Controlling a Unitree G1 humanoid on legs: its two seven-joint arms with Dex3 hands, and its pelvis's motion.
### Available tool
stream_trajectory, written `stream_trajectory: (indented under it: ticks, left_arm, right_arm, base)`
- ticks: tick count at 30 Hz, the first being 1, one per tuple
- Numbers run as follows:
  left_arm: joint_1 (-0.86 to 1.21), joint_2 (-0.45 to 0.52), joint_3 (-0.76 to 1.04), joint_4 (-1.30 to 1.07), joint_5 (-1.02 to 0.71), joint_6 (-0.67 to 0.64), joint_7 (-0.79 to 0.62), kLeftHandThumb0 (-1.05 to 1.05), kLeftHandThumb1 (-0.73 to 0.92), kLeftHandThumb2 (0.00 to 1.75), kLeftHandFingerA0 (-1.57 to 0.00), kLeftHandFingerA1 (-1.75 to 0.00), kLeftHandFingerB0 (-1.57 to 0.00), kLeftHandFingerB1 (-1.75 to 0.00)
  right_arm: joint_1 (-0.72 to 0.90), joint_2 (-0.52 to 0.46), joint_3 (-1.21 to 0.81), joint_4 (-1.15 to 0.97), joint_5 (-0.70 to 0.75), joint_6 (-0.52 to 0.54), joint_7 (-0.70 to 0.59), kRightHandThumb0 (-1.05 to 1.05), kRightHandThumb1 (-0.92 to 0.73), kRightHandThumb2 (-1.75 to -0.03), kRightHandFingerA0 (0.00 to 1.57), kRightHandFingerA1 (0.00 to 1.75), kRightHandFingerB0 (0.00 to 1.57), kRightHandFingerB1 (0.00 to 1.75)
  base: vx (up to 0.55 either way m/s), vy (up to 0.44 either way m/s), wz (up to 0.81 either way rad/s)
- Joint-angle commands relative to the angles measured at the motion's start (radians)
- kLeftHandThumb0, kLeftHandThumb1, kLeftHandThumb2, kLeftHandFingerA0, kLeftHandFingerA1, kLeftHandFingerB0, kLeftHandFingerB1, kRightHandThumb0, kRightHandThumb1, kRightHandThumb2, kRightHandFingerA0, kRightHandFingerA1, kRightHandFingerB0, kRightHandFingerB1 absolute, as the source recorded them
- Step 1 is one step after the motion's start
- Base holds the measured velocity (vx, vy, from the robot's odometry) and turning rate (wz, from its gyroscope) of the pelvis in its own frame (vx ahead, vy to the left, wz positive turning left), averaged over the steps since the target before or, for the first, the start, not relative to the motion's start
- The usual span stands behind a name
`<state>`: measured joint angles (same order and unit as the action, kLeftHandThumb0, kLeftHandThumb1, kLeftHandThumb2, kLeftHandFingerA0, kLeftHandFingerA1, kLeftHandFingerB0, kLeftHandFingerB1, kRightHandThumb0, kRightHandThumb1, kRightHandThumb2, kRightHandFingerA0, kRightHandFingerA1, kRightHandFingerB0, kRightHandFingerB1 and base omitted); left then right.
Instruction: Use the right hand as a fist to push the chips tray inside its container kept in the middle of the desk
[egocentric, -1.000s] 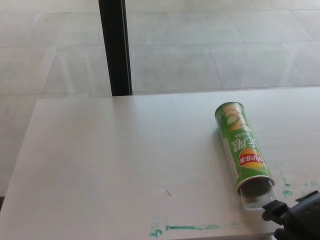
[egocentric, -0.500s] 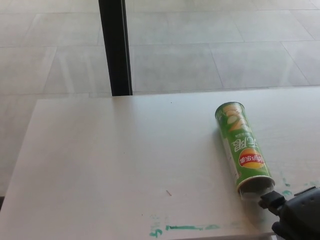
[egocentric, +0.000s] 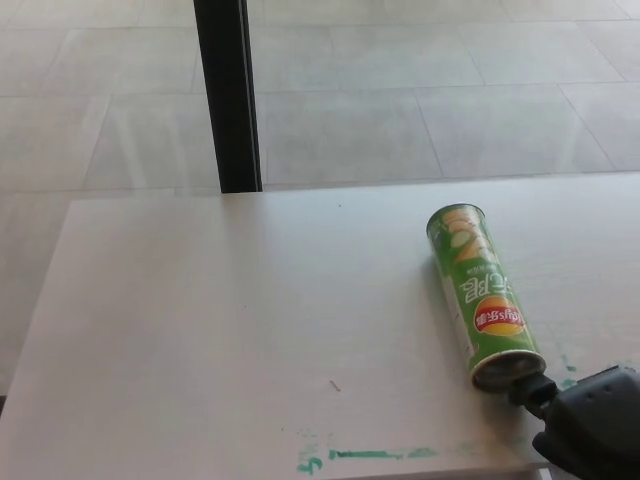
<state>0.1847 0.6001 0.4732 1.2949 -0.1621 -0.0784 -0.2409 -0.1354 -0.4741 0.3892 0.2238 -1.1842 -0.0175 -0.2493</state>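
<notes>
Where the desk's (egocentric: 200, 330) near edge meets the lower right corner, the right hand (egocentric: 590, 430) sits bunched into a fist, holding nothing, its knuckle against the can's (egocentric: 482, 298) open mouth. A second ago a clear tray stuck out there; now it is pushed inside, so the job looks nearly done. Beyond lies the tiled floor (egocentric: 420, 90).

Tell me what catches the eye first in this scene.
A green chips can lies on its side at the right of the pale desk, its open end toward the near edge. The robot's black right hand presses against that open end from the bottom right corner. Green paint smears mark the desk's near edge.
</notes>
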Motion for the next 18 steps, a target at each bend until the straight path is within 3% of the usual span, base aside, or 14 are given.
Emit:
stream_trajectory:
  ticks: [1,2,5,6,8,9,11,12,13,14,15,16,18]
  left_arm:
    - [0.008,0.016,0.000,0.000,-0.006,-0.016,0.007,-0.84,0.73,1.12,-0.52,-0.67,-0.31,-0.56]
    - [0.010,0.014,0.007,-0.001,-0.014,-0.020,0.000,-0.86,0.92,0.68,-0.55,-0.63,-0.33,-0.47]
    - [0.006,0.016,-0.001,0.001,-0.005,-0.012,0.011,-0.84,0.92,0.70,-0.51,-0.57,-0.33,-0.45]
    - [0.011,0.015,-0.003,-0.001,-0.004,-0.013,0.010,-0.85,0.92,0.69,-0.49,-0.58,-0.33,-0.45]
    - [0.015,0.016,-0.005,-0.004,-0.004,-0.017,0.005,-0.85,0.92,0.69,-0.50,-0.57,-0.33,-0.45]
    - [0.010,0.014,0.003,-0.001,-0.013,-0.010,0.003,-0.82,0.72,1.11,-0.42,-0.62,-0.28,-0.55]
    - [0.009,0.014,0.007,0.004,-0.016,-0.008,0.005,-0.83,0.74,1.11,-0.43,-0.61,-0.28,-0.54]
    - [0.010,0.015,0.004,0.004,-0.013,-0.011,0.006,-0.83,0.92,0.69,-0.50,-0.56,-0.32,-0.44]
    - [0.011,0.016,0.000,0.004,-0.007,-0.015,0.007,-0.83,0.92,0.69,-0.50,-0.56,-0.32,-0.44]
    - [0.010,0.015,-0.001,0.005,-0.006,-0.015,0.012,-0.84,0.92,0.69,-0.51,-0.54,-0.34,-0.44]
    - [0.010,0.015,-0.001,0.005,-0.006,-0.015,0.009,-0.84,0.92,0.69,-0.51,-0.55,-0.33,-0.44]
    - [0.011,0.016,-0.001,0.005,-0.007,-0.015,0.003,-0.84,0.92,0.69,-0.51,-0.56,-0.32,-0.45]
    - [0.011,0.016,-0.001,0.004,-0.008,-0.015,0.001,-0.84,0.92,0.69,-0.51,-0.56,-0.32,-0.45]
  right_arm:
    - [-0.033,0.003,0.010,0.058,0.024,0.019,-0.028,-0.61,-0.67,-1.05,1.03,1.22,0.43,0.60]
    - [-0.039,0.001,0.013,0.063,0.020,0.026,-0.018,-0.61,-0.69,-1.06,1.02,1.22,0.42,0.59]
    - [-0.059,-0.003,0.020,0.084,0.022,0.024,-0.030,-0.61,-0.69,-1.06,1.04,1.23,0.44,0.60]
    - [-0.062,-0.002,0.023,0.092,0.025,0.025,-0.038,-0.58,-0.83,-0.67,0.93,1.39,0.50,0.48]
    - [-0.070,-0.003,0.027,0.097,0.027,0.032,-0.027,-0.58,-0.85,-0.68,0.92,1.40,0.49,0.48]
    - [-0.074,-0.002,0.024,0.097,0.036,0.031,-0.021,-0.59,-0.85,-0.67,0.92,1.36,0.49,0.48]
    - [-0.073,-0.005,0.026,0.090,0.036,0.032,-0.020,-0.60,-0.85,-0.67,0.93,1.39,0.51,0.49]
    - [-0.071,-0.008,0.027,0.086,0.039,0.030,-0.017,-0.60,-0.71,-1.09,1.02,1.21,0.45,0.61]
    - [-0.068,-0.010,0.026,0.080,0.045,0.027,-0.010,-0.60,-0.71,-1.09,1.02,1.21,0.45,0.61]
    - [-0.056,-0.019,0.024,0.051,0.055,0.029,0.037,-0.59,-0.85,-0.67,0.93,1.34,0.49,0.48]
    - [-0.050,-0.023,0.021,0.037,0.063,0.025,0.051,-0.60,-0.85,-0.67,0.90,1.31,0.51,0.49]
    - [-0.031,-0.038,0.015,-0.006,0.087,0.012,0.094,-0.58,-0.71,-1.09,0.98,1.16,0.47,0.62]
    - [-0.014,-0.055,0.011,-0.050,0.107,0.002,0.142,-0.58,-0.71,-1.09,0.98,1.16,0.47,0.62]
  base:
    - [0.00,0.000,0.00]
    - [0.00,0.000,0.00]
    - [0.00,0.000,0.00]
    - [0.00,0.000,0.00]
    - [0.00,0.000,0.00]
    - [0.00,0.000,0.00]
    - [0.00,0.000,0.00]
    - [0.00,0.000,0.00]
    - [0.00,0.000,0.00]
    - [0.00,0.000,0.00]
    - [0.00,0.000,0.00]
    - [0.00,0.000,0.00]
    - [0.00,0.000,0.00]
